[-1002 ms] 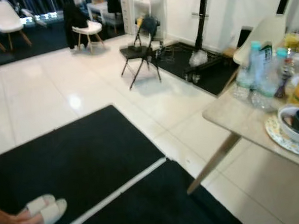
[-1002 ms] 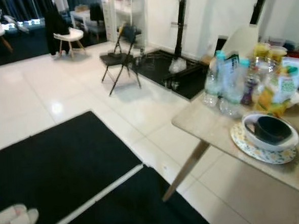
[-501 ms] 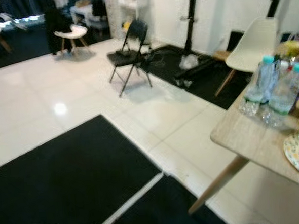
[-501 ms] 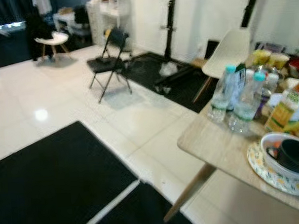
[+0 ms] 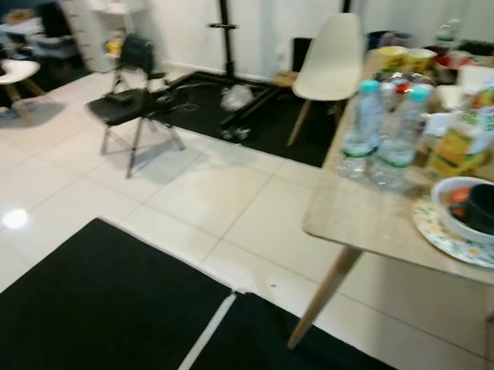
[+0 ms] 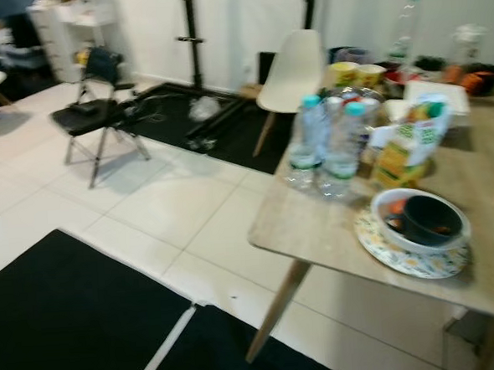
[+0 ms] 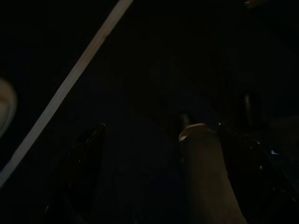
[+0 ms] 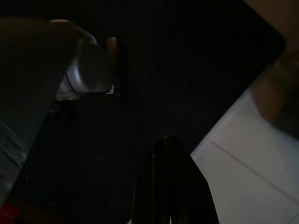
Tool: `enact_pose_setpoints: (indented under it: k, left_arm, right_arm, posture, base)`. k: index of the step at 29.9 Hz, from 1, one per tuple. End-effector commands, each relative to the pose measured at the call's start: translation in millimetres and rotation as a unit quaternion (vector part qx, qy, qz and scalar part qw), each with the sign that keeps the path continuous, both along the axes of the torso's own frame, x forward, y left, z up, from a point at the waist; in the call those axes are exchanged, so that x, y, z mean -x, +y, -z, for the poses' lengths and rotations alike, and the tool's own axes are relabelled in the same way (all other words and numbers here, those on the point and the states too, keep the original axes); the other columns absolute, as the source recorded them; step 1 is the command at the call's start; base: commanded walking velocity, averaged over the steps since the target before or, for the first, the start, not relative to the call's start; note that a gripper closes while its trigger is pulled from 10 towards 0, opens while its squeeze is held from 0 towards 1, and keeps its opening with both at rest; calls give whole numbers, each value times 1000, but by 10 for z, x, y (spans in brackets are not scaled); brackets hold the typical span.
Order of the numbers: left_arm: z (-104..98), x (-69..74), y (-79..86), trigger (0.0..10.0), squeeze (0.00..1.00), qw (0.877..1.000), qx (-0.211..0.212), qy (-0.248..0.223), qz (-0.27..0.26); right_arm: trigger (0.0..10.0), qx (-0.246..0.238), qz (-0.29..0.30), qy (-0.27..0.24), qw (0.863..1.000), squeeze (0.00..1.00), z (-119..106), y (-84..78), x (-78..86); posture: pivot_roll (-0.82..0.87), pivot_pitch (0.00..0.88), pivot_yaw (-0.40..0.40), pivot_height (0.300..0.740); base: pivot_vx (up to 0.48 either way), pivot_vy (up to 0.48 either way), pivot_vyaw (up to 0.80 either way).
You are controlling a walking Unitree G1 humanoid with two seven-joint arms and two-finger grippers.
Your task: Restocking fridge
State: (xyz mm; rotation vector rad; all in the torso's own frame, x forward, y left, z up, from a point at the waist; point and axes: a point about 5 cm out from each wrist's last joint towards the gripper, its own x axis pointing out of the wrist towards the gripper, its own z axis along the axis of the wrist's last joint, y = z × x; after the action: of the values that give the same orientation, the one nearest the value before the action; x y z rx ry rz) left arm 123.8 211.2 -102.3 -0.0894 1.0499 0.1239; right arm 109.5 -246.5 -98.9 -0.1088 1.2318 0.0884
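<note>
Water bottles [image 6: 322, 147] upright on table [image 6: 316, 223] | dark cup [image 6: 432, 218] in bowl [image 6: 417, 225]

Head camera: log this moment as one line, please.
phase: facing table | on it: water bottles, juice carton, bowl on plate | arms: moving, low

Bottles [image 6: 322, 147] and a bowl [image 6: 421, 220] on the bench [image 6: 316, 223], a chair [image 6: 295, 73] behind, a mat [image 5: 87, 320] under the left fingers [image 7: 86, 161].
</note>
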Motion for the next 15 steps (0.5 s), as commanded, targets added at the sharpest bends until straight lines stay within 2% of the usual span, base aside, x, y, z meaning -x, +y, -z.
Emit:
enact_pose_setpoints:
  k: [1, 15]
  left_arm:
    - [12, 20, -24, 10000, 0, 1000, -4, 7, 14]
    - [-15, -64, -24, 10000, 0, 999, -13, -1, 32]
  right_arm:
    - [10000, 3, -3, 3, 1000, 0, 2, 7, -5]
    - [10000, 21, -1, -1, 1000, 0, -16, -1, -81]
  posture:
    - [-95, 0, 16, 740]
    - [-98, 0, 23, 740]
  base:
    - [0, 0, -756]
    - [0, 0, -755]
